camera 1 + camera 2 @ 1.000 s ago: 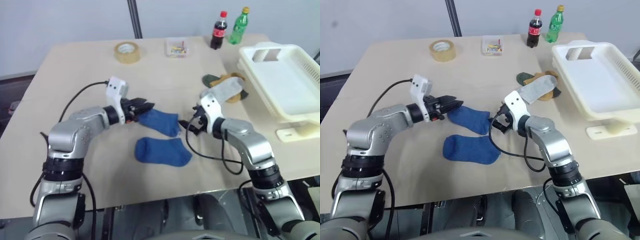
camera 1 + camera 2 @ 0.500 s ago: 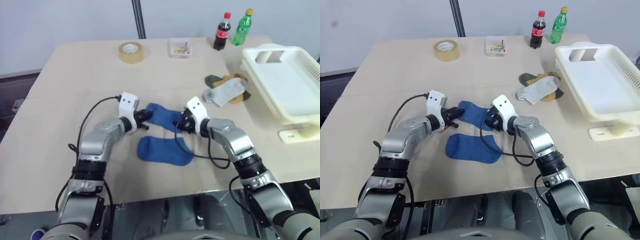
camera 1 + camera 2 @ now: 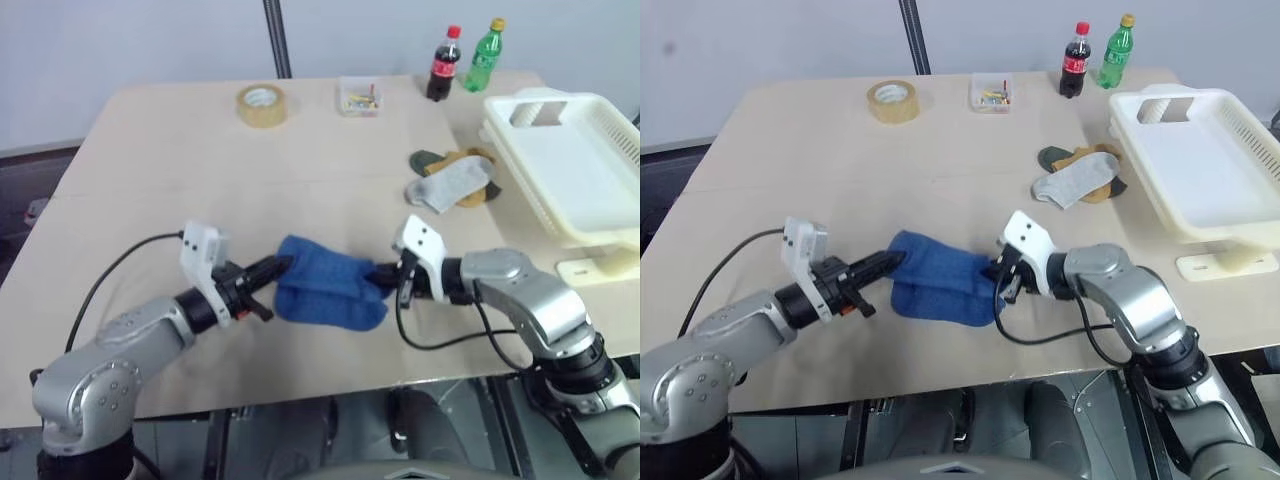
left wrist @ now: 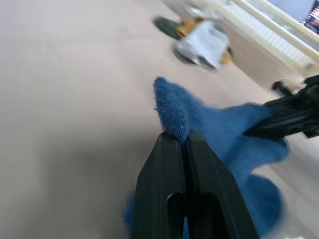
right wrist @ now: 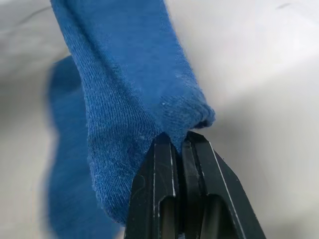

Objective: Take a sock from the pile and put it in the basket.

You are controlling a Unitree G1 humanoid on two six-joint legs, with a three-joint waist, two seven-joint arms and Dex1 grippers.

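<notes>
While the left gripper (image 3: 283,265) pinches one end of the blue sock (image 3: 325,282), the right gripper (image 3: 385,274) clamps the other end; the sock hangs stretched between them above a second blue sock (image 3: 345,312) on the table (image 3: 150,180); the pile (image 3: 452,177) lies beside the basket (image 3: 560,160).

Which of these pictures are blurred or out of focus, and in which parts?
Left wrist view: the left gripper and nearby sock are sharp; the pile and basket behind are blurred. Right wrist view: sock weave is sharp, the background soft. Eye views: sharp except for the slightly blurred moving grippers.
</notes>
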